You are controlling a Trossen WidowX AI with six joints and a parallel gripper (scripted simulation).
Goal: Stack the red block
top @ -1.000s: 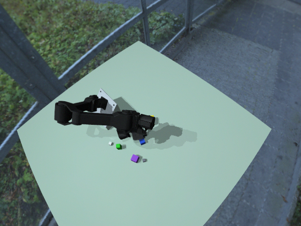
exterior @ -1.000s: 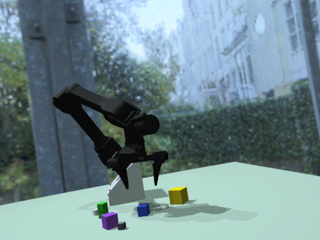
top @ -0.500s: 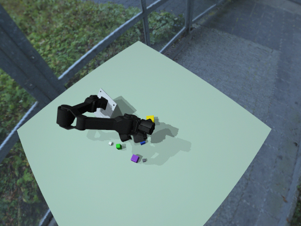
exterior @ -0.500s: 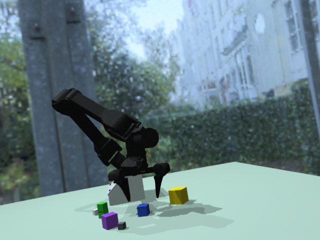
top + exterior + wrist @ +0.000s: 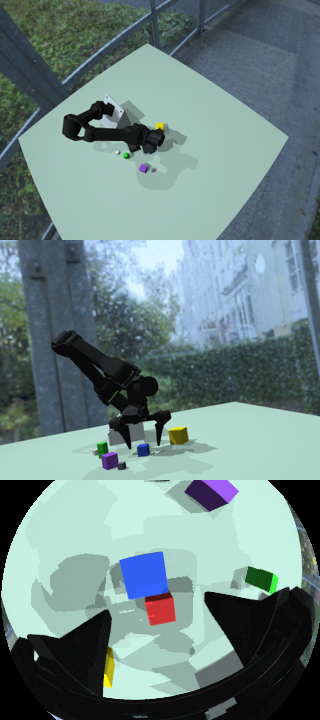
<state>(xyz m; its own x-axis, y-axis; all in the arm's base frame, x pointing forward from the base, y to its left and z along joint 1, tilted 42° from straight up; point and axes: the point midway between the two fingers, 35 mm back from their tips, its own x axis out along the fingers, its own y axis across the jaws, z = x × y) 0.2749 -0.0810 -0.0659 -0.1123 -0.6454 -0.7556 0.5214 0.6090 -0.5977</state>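
Your gripper (image 5: 143,445) hangs low with its dark tapered fingers spread wide, holding nothing. The red block (image 5: 160,608) sits on the pale green table (image 5: 206,124) between them, touching the larger blue cube (image 5: 143,574) just beyond it. The green tower (image 5: 102,449) stands upright well to the side, a small white cube (image 5: 95,452) beside it. A matte purple cube (image 5: 109,460) and small grey cube (image 5: 121,465) lie nearby; the yellow cube (image 5: 178,435) sits apart.
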